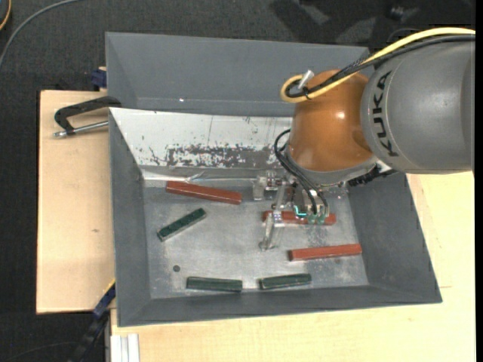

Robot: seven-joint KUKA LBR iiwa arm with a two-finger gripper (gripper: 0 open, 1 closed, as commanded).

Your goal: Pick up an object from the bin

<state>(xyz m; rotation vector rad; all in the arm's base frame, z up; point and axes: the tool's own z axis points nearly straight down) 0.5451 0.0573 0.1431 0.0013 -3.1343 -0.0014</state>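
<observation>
The gripper [287, 223], spread or closed I cannot tell, sits low over a short red-brown flat bar [276, 216] right of centre in the grey metal bin [226, 66], so the lift looks still undone, while two other red bars [324, 253] nearby and three dark green bars [181, 223] farther off lie loose.

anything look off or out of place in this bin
Nothing really stands out. The red bars and dark green bars lie flat, scattered at different angles on the floor of the bin. The back wall has dark speckled marks, which look like wear.
</observation>
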